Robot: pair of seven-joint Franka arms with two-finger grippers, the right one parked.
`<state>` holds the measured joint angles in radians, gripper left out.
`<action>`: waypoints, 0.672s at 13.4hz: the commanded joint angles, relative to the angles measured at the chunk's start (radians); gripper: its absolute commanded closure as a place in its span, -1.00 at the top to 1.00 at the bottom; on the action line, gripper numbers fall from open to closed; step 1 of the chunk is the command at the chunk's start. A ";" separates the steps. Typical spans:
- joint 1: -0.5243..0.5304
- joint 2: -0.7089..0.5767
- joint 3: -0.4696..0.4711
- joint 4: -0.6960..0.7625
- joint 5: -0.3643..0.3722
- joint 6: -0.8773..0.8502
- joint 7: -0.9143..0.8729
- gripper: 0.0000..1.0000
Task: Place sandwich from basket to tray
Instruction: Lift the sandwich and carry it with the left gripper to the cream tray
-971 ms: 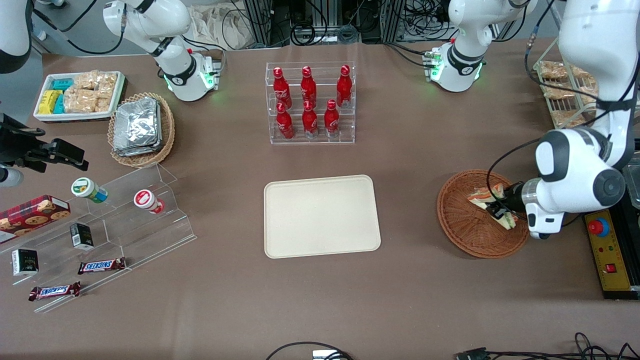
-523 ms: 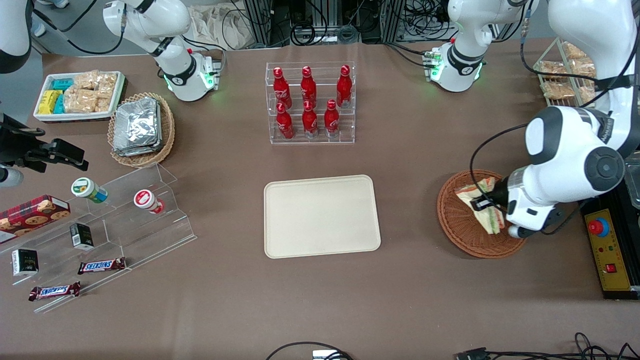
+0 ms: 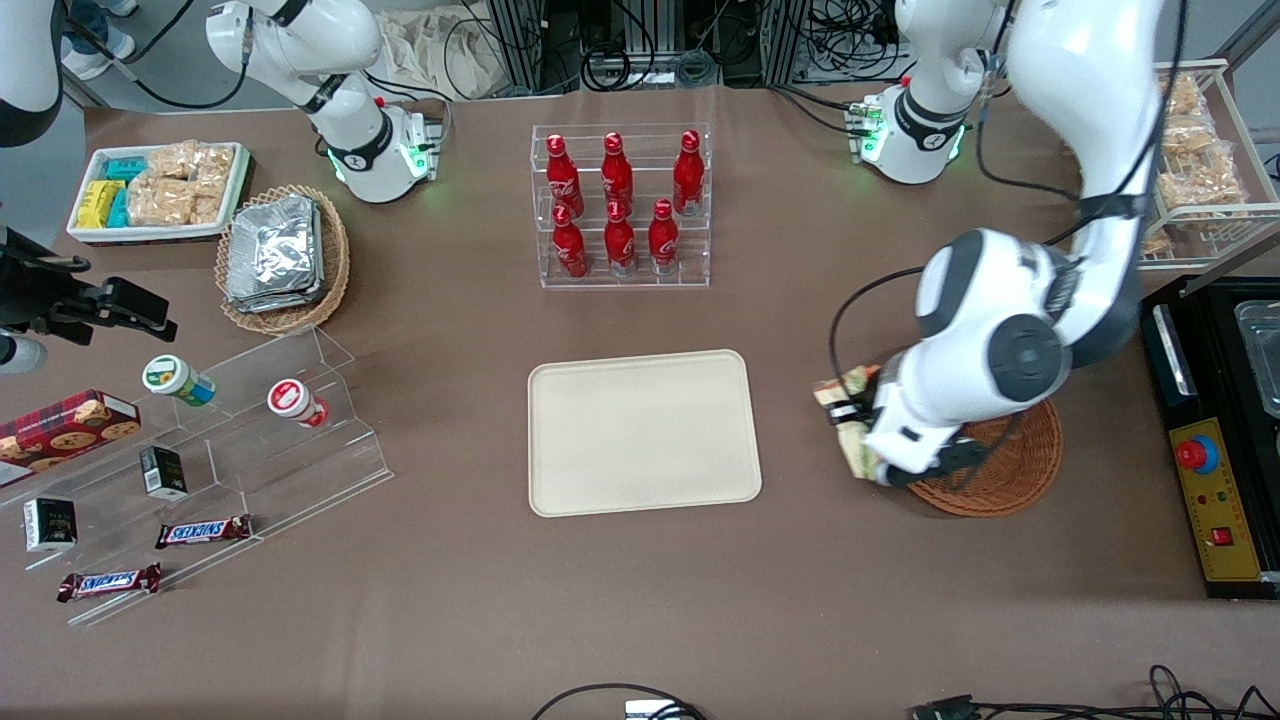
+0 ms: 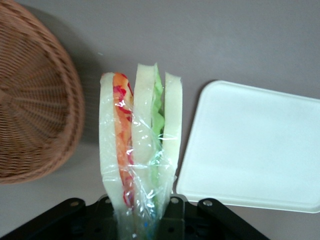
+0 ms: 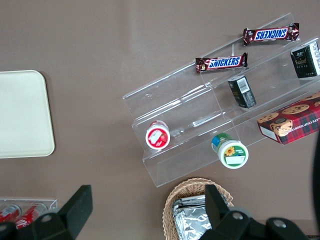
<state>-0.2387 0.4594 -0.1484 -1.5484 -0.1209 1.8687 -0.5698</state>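
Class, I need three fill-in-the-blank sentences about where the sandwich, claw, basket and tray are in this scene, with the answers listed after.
1. The claw is shut on the ____.
2. The sandwich hangs above the bare table between the basket and the ____.
3. The tray has ____ on it.

Missing words: sandwich; tray; nothing

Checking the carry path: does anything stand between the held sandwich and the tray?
Nothing visible does. The gripper holds the sandwich above bare tablecloth between the basket and the tray, whose surface shows nothing on it.
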 commanded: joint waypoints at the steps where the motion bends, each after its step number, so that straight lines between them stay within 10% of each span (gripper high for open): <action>1: -0.082 0.115 0.010 0.100 -0.034 -0.020 -0.031 -0.75; 9: -0.198 0.332 0.004 0.188 -0.066 0.061 -0.055 -0.71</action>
<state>-0.4183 0.7514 -0.1502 -1.4036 -0.1746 1.9340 -0.6258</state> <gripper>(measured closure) 0.824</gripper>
